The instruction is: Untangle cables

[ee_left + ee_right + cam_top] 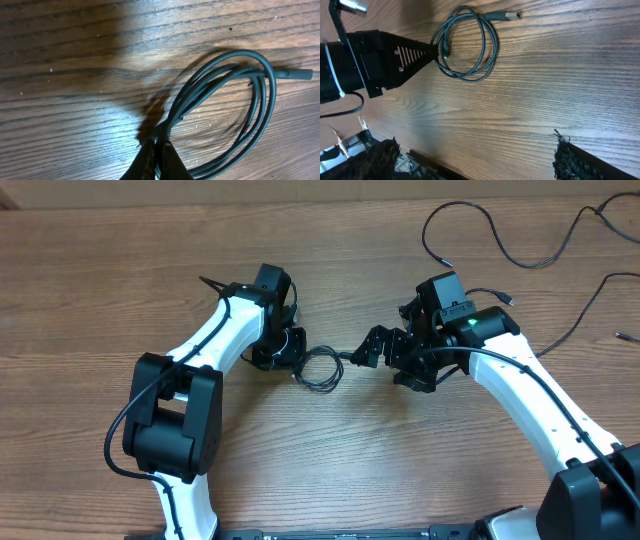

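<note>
A small coil of thin black cable point(320, 368) lies on the wooden table between my two arms. Up close the coil point(260, 95) shows several loops, and a plug end point(300, 74) sticks out to the right. My left gripper point(297, 362) is shut on the coil's left side, with one strand pinched between the dark fingertips point(170, 162). In the right wrist view the same coil point(487, 55) lies far ahead, held by the left gripper point(439, 50). My right gripper point(378, 360) stands wide open just right of the coil, with only bare wood between its fingers point(565, 157).
Loose black cables lie at the back right: one looping cord point(497, 238) and another curving cord point(585, 305) near the right edge, with a small plug tip point(625, 337). My right arm point(530, 390) spans the right side.
</note>
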`<state>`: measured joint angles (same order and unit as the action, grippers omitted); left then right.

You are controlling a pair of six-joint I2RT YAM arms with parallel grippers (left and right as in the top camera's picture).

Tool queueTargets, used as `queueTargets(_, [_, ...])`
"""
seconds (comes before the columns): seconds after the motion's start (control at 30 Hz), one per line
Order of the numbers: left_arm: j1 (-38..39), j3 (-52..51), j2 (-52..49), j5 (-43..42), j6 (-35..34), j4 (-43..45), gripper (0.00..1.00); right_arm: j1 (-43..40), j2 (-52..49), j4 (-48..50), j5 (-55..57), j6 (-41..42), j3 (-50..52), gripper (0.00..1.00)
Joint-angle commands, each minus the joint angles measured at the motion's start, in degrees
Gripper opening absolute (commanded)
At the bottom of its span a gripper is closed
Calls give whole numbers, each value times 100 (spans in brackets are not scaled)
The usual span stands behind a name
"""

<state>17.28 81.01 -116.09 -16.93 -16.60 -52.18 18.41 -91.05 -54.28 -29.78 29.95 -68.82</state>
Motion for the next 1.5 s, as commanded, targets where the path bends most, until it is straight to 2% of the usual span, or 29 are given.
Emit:
queueTargets(0.0, [-9,2,-44,-76,-33,-70,4,24,9,-13,35,-42,24,100])
queueTargets(0.3, [-11,284,636,-492,186,-417,4,24,9,-28,35,-42,24,100])
queueTargets(0.37, [-9,284,918,-800,420,-420,4,24,9,-26,35,-39,24,100])
queueTargets(0.47, [4,284,1255,-1567,1224,-444,4,22,9,-7,35,-39,24,100])
queueTargets(0.53, [42,284,1397,-1370,1504,-483,4,22,9,33,35,-37,24,100])
queueTargets(0.63, [83,284,1523,-540,1331,-673,4,22,9,63,33,-35,24,100])
queueTargets(0.73, [76,284,1593,-883,1469,-826,4,22,9,63,33,-35,24,100])
queueTargets(0.83, [76,284,1593,-826,1257,-905,4,22,9,131,33,7,24,100])
queueTargets(0.9, [76,284,1598,-1633,1589,-1025,4,24,9,142,28,11,24,100])
queueTargets(0.97, [76,284,1598,-2702,2378,-1137,4,24,9,131,31,9,24,100])
queueTargets(1.0, [76,284,1598,-2955,2559,-1161,4,24,9,136,31,11,24,100])
queueTargets(1.23, [74,282,1598,-2487,2214,-1250,4,24,9,144,17,9,24,100])
queueTargets(1.27, [74,282,1598,-2485,2214,-1250,4,24,9,144,9,11,24,98])
queueTargets(1.4, [76,282,1598,-2430,2094,-1237,4,24,9,146,-212,9,24,66])
queueTargets(1.47, [74,282,1598,-2076,1696,-1198,4,24,9,146,-415,9,24,57])
